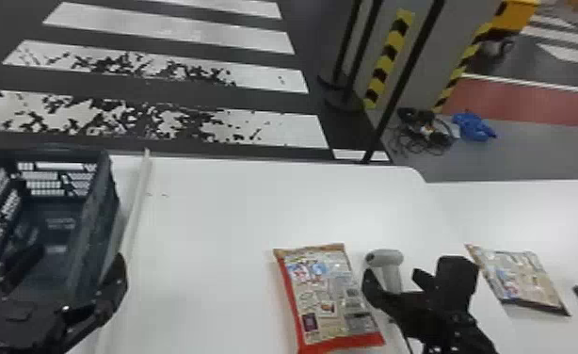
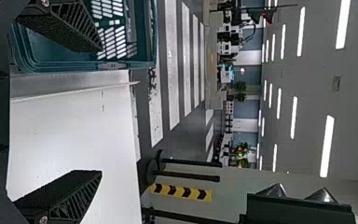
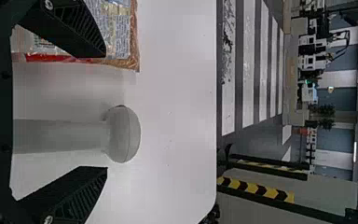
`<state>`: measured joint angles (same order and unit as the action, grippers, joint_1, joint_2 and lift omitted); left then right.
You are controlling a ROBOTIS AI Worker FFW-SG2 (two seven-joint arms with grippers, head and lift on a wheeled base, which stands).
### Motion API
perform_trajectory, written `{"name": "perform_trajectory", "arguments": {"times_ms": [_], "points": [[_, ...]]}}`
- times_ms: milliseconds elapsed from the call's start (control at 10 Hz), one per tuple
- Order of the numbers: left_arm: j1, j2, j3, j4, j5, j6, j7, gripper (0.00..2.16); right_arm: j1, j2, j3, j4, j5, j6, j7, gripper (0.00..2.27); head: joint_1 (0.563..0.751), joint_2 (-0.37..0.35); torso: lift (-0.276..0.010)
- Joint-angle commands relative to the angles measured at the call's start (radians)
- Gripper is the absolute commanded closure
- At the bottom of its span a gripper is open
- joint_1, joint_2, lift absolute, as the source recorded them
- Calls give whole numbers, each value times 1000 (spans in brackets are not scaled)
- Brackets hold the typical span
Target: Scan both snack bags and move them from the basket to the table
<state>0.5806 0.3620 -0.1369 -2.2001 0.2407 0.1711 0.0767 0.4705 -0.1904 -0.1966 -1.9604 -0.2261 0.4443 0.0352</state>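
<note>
Desk: white (image 1: 208,207), its far right corner rounded before you.
Snack bags: one (image 1: 325,292) towards the desk's near side, one (image 1: 521,277) past its right edge on another white surface.
Basket (image 1: 92,221): by your desk's left edge.
Left gripper (image 1: 80,258): fingers apart, over the basket.
Right gripper (image 1: 393,275): fingers apart, around the scanner (image 1: 384,258).
Room: striped floor (image 1: 175,28), hazard-taped pillar (image 1: 424,66), ceiling lights (image 2: 327,145).
</note>
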Motion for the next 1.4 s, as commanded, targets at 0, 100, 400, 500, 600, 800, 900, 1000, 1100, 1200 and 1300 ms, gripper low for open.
{"name": "perform_trajectory", "arguments": {"times_ms": [0, 100, 400, 500, 600, 800, 900, 1000, 1100, 1200, 1300], "points": [[-7, 0, -3, 6, 0, 0, 0, 53, 46, 2, -1, -68, -44, 37, 0, 53, 695, -237, -98], [-8, 2, -3, 10, 2, 0, 0, 53, 76, 3, -1, -104, -76, 70, 2, 60, 695, -227, -98], [-15, 5, 0, 19, 6, 0, -2, 53, 108, 9, -1, -126, -176, 113, 77, 76, 695, -186, -98], [-15, 5, 0, 19, 6, 0, -2, 53, 109, 12, 5, -126, -184, 120, 101, 76, 695, -168, -98], [-15, 8, 0, 19, 8, 0, -2, 53, 99, 16, 0, -123, -199, 135, 130, 76, 695, -151, -98], [-12, 8, 2, 20, 8, 0, -2, 53, 51, 17, -72, -109, -300, 267, 221, 76, 695, -127, -98], [-12, 6, 0, 22, 8, 0, -2, 53, 39, 17, -87, -109, -305, 273, 235, 76, 695, -122, -98], [-12, 6, 0, 25, 6, -3, -2, 53, 11, 17, -101, -103, -308, 340, 247, 76, 695, -127, -98], [-12, 5, 0, 26, 6, -3, -3, 53, -19, 17, -116, -80, -314, 417, 264, 76, 695, -130, -98], [-12, 3, 0, 26, 6, -3, -3, 53, -44, 17, -127, -49, -320, 454, 281, 76, 695, -132, -98], [-12, 5, 0, 26, 6, -3, -3, 53, -58, 17, -132, -25, -317, 466, 298, 80, 695, -132, -98]]}}
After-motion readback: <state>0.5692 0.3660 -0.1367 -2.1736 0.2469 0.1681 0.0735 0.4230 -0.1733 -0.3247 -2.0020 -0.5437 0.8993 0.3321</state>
